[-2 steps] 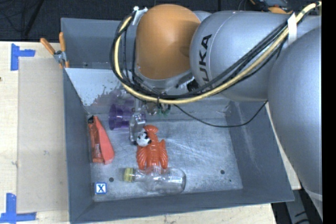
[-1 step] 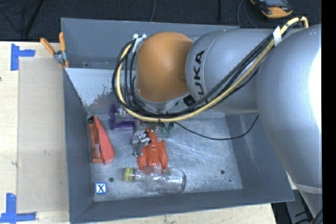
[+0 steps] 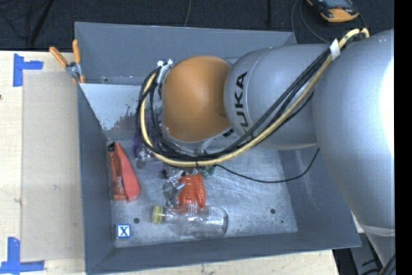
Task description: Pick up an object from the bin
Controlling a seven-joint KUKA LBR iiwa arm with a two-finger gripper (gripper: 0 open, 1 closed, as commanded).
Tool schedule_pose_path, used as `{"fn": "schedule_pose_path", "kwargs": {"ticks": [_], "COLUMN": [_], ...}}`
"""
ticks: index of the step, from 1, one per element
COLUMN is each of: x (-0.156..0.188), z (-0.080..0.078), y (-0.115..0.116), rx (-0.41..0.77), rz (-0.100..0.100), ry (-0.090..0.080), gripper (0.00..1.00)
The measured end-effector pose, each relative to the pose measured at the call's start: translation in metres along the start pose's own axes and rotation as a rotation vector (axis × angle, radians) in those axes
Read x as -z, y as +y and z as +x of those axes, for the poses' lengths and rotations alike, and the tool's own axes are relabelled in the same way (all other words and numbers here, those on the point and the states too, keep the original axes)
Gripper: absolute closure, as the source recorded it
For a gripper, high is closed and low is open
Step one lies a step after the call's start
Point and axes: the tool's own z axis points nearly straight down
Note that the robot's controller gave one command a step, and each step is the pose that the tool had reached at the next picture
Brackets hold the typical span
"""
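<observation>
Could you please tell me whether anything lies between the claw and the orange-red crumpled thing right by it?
Nothing visible does: the claw sits right against the orange-red crumpled thing. A clear plastic bottle with a yellow cap lies just beside it.

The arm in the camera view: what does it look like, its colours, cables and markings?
The arm has thick, rounded silver-grey segments, with an orange dome cover at the wrist and black KUKA lettering beside it. Yellow and black cables run along it and loop round the wrist.
</observation>
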Motion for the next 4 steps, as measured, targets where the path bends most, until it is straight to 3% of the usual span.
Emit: {"fn": "schedule_pose_path", "kwargs": {"ticks": [1, 2, 3, 4], "x": [0.016, -0.03, -0.034, -0.033], "z": [0.044, 0.076, 0.076, 0.076], "y": [0.001, -0.031, -0.033, -0.033], "rx": [0.079, 0.229, 0.227, 0.225], "rz": [0.003, 0.001, 0.004, 0.004], "ry": [-0.023, -0.009, -0.014, -0.016], "gripper": [0.0, 1.0, 0.0, 1.0]}}
